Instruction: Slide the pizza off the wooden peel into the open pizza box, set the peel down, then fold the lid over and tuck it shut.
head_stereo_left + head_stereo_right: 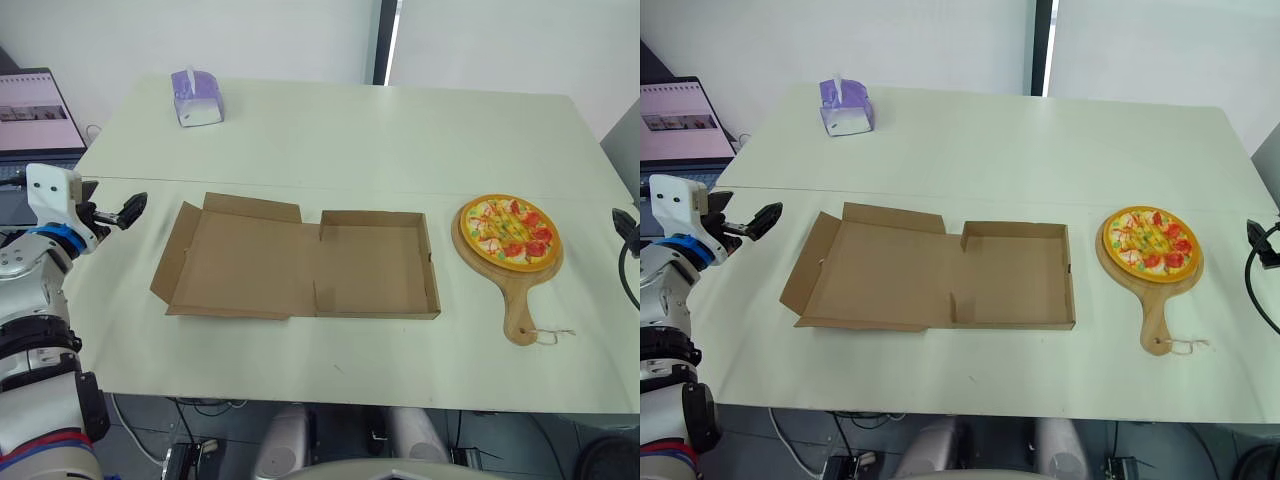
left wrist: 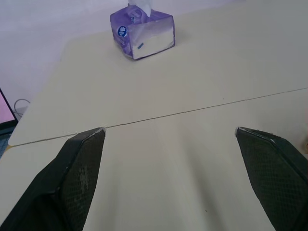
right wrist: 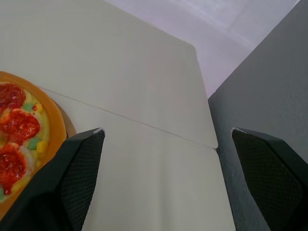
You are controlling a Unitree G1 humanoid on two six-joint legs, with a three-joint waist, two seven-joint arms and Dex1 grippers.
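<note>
Cardboard pizza box [image 1: 300,262] lies open and empty mid-worktop [image 1: 400,130], its lid flat to the left. None of the task looks done: the pizza [image 1: 510,232] sits on the wooden peel [image 1: 520,310] just right of the box, so sliding, setting down and closing are all left. The left hand [image 2: 168,130] hovers spread, left of the box; the right hand [image 3: 167,130], spread too, hangs empty right of the pizza. A seam crosses the pale worktop. A purple tissue box [image 1: 197,97] stands far left, with a laptop [image 1: 35,110] off the left edge.
</note>
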